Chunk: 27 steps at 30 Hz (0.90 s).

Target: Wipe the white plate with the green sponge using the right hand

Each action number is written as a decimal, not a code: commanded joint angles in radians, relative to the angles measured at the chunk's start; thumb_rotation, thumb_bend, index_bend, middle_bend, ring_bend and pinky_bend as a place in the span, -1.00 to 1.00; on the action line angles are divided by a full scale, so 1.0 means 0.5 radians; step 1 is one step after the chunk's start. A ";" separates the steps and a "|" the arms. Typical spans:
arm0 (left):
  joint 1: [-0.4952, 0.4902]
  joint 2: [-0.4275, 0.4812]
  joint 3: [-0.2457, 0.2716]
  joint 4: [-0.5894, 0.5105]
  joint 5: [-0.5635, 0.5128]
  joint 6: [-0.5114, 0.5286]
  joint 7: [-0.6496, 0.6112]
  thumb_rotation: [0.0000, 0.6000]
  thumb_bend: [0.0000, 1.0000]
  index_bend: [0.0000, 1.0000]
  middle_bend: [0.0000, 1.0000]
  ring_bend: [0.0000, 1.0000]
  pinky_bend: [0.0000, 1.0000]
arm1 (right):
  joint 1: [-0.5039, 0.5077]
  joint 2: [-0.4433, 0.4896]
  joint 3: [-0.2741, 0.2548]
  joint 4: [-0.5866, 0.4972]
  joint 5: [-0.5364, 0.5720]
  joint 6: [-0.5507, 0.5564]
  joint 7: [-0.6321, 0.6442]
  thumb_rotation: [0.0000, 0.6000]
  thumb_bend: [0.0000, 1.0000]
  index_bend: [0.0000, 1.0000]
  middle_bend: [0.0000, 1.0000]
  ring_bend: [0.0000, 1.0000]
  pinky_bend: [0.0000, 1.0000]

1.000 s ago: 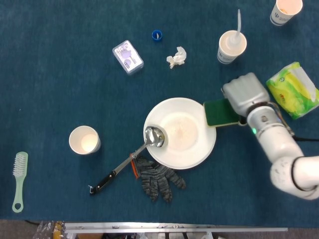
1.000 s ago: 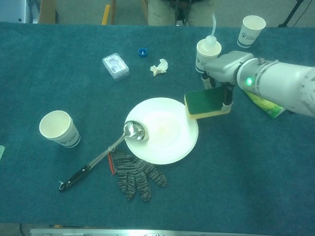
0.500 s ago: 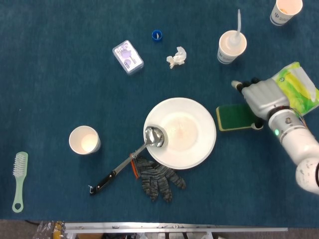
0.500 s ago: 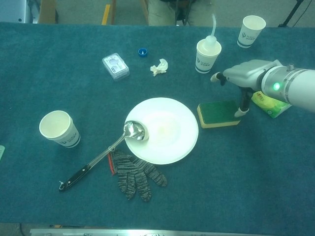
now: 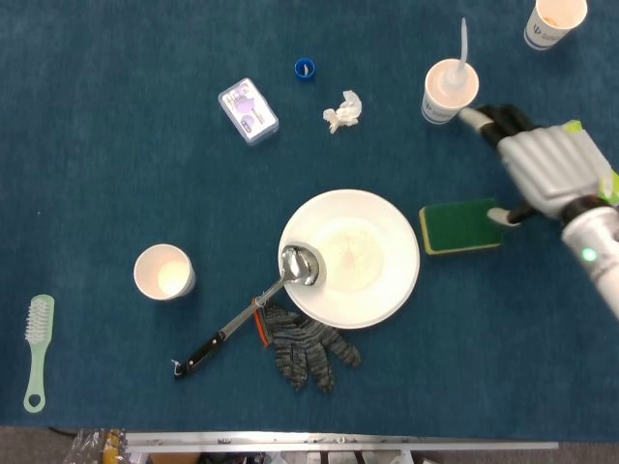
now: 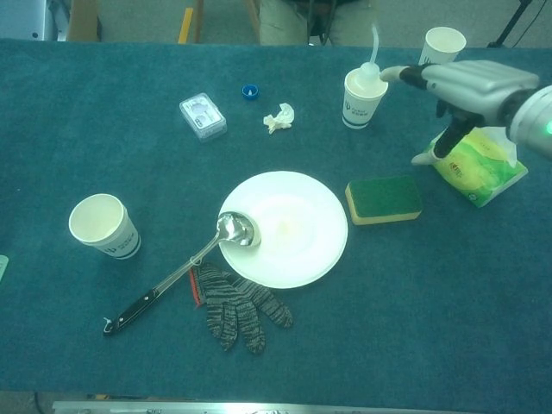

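1. Since the earlier frames, the right robot hand (image 5: 546,169) has let go of the rectangular green sponge with a yellow base (image 5: 460,226) and lifted away toward the far right; the sponge now lies flat on the blue cloth-covered surface (image 5: 116,155), just right of the round white plate (image 5: 350,258).
2. Head view: the robot hand is open, fingers spread, holding nothing, with one fingertip near the sponge's right edge. A metal ladle with a black handle (image 5: 247,311) rests its bowl on the plate's left rim.
3. Chest view: the empty right robot hand (image 6: 461,90) hovers above the surface, beside a green-and-yellow tissue packet (image 6: 479,168), apart from the sponge (image 6: 383,199).
4. The left robot hand shows in neither view.
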 commanded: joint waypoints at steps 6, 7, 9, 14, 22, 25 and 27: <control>-0.018 0.007 -0.022 -0.003 -0.021 -0.007 0.011 1.00 -0.23 -0.40 -0.59 -0.91 -0.83 | -0.319 0.106 -0.082 0.016 -0.473 0.283 0.139 1.00 -0.76 -1.00 -0.87 -0.94 -0.28; -0.018 0.007 -0.024 -0.001 -0.026 -0.008 0.007 1.00 -0.22 -0.40 -0.59 -0.91 -0.83 | -0.348 0.111 -0.093 0.020 -0.520 0.314 0.141 1.00 -0.76 -1.00 -0.87 -0.94 -0.28; -0.018 0.011 -0.027 -0.005 -0.032 -0.007 0.004 1.00 -0.22 -0.40 -0.59 -0.91 -0.83 | -0.420 0.116 -0.119 0.044 -0.631 0.402 0.133 1.00 -0.76 -1.00 -0.87 -0.94 -0.28; -0.023 0.020 -0.032 -0.019 -0.031 -0.002 0.019 1.00 -0.22 -0.41 -0.59 -0.91 -0.83 | -0.595 0.126 -0.169 0.083 -0.830 0.595 0.137 1.00 -0.76 -1.00 -0.87 -0.94 -0.28; -0.030 0.034 -0.030 -0.062 0.011 0.025 0.058 1.00 -0.22 -0.41 -0.59 -0.91 -0.83 | -0.895 0.150 -0.224 0.121 -1.076 0.893 0.196 1.00 -0.76 -1.00 -0.87 -0.94 -0.28; -0.028 0.051 -0.020 -0.093 0.022 0.026 0.086 1.00 -0.22 -0.41 -0.59 -0.91 -0.83 | -0.997 0.161 -0.229 0.150 -1.131 0.988 0.220 1.00 -0.76 -1.00 -0.87 -0.94 -0.28; -0.024 0.060 -0.010 -0.111 0.030 0.026 0.106 1.00 -0.23 -0.41 -0.59 -0.91 -0.83 | -1.067 0.168 -0.235 0.164 -1.179 1.055 0.228 1.00 -0.76 -1.00 -0.87 -0.94 -0.28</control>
